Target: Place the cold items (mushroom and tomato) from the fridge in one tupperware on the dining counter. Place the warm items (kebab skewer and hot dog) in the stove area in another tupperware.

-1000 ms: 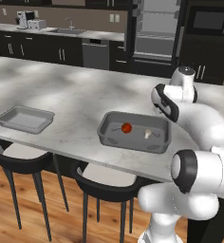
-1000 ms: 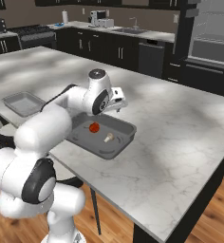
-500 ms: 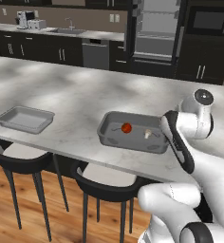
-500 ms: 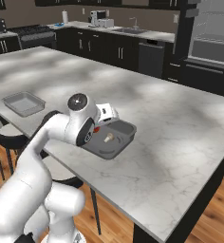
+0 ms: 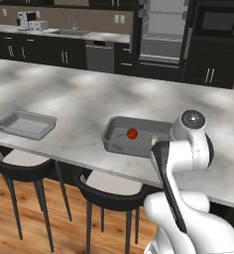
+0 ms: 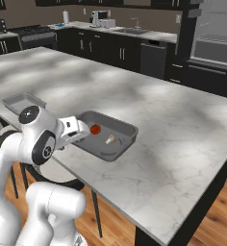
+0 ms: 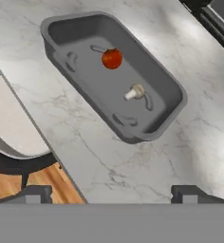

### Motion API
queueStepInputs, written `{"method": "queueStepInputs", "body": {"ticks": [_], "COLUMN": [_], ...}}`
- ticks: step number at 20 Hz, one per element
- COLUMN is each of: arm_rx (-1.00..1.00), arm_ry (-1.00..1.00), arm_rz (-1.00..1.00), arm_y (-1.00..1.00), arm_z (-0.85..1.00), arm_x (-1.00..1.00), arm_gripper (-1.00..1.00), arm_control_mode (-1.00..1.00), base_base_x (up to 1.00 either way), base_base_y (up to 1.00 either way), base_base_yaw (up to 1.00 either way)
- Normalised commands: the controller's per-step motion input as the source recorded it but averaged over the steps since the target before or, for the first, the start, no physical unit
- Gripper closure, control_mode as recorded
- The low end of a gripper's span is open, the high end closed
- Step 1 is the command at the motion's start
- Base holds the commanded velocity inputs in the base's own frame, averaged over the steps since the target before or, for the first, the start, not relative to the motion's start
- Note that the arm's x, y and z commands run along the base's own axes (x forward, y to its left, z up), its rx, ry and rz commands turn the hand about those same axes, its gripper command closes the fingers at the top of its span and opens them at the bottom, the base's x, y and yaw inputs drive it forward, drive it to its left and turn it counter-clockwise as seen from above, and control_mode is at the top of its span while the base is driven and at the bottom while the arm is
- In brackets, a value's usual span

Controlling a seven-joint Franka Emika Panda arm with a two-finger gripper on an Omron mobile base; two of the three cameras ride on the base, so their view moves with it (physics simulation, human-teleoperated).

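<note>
Off the tupperware now, tool withdrawn.

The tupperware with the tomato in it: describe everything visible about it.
The tupperware is a dark grey rectangular tray with rounded corners, sloped walls and a flared rim; it looks like matte plastic. It has no lid and sits flat on the marble dining counter, close to the edge by the stools. Inside, lying apart on its floor, are a red tomato and a pale mushroom on its side. The open gripper is clear of it.
</note>
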Motion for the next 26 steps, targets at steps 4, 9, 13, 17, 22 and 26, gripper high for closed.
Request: {"method": "queueStepInputs", "body": {"ticks": [4,9,13,17,22,26], "arm_rx": [0.04,0.01,0.0,0.0,0.0,0.0], "arm_ry": [0.06,0.04,0.0,0.0,0.0,0.0], "arm_rz": [0.03,0.03,0.0,0.0,0.0,0.0], "arm_y": [0.29,0.0,0.0,0.01,0.0,0.0], "arm_z": [0.0,-0.28,-0.32,-0.31,-0.07,0.0], "arm_x": [-0.97,-0.46,0.0,0.0,0.0,0.0], "arm_gripper": [-1.0,-1.0,-1.0,-1.0,-1.0,-1.0], "arm_control_mode": [-1.0,-1.0,-1.0,-1.0,1.0,1.0], "base_base_x": [0.0,0.0,0.0,0.0,-0.16,-0.42], "base_base_y": [0.0,0.0,0.0,0.0,0.05,0.46], "base_base_yaw": [0.0,0.0,0.0,0.0,0.06,0.09]}}
